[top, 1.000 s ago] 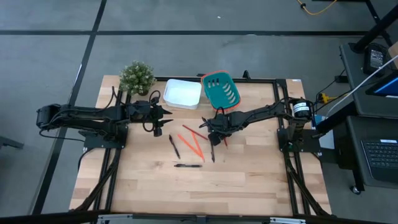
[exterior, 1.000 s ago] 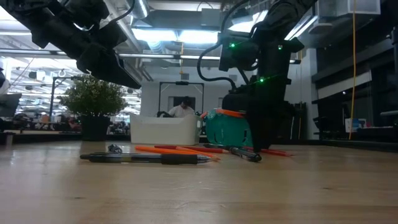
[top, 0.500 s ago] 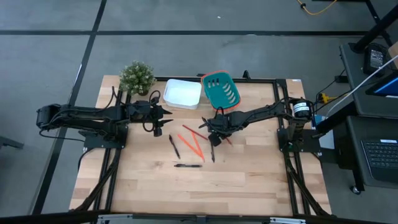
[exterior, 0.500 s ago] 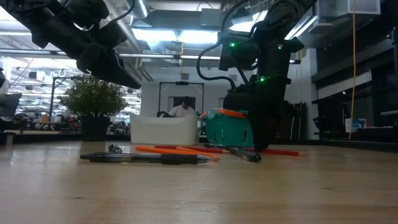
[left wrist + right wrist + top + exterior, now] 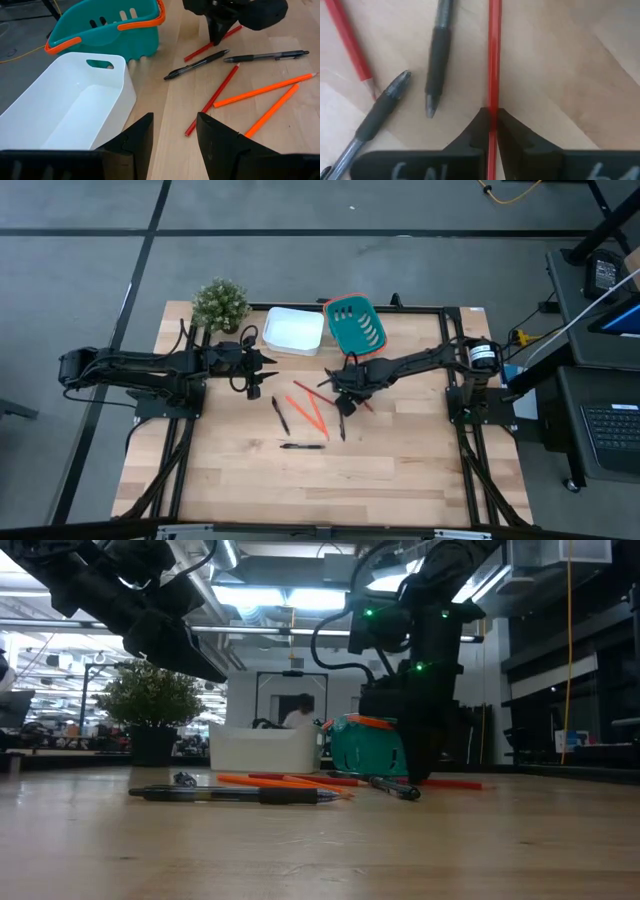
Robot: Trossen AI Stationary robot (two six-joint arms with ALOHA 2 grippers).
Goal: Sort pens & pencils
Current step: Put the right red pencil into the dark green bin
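Several black pens and orange-red pencils lie flat on the wooden table at its middle. My right gripper points down at the right side of this scatter, shut on one red pencil. Two pens and another red pencil lie close beside it. My left gripper hangs open above the table near the white bin, touching nothing; the left wrist view shows its fingers apart. My right gripper pinches the red pencil's shaft between its two fingertips. The fingers come from above, pointing down, one on either side of the pencil. The pencil lies level at the tabletop; whether it still rests on the wood, I cannot tell.
A teal basket with an orange rim stands at the far edge, right of the white bin. A small potted plant sits at the far left corner. A single pen lies nearer the front edge, with bare wood around it.
My right gripper has stayed over the red pencil and rolled a little at the wrist. The left arm has kept still.
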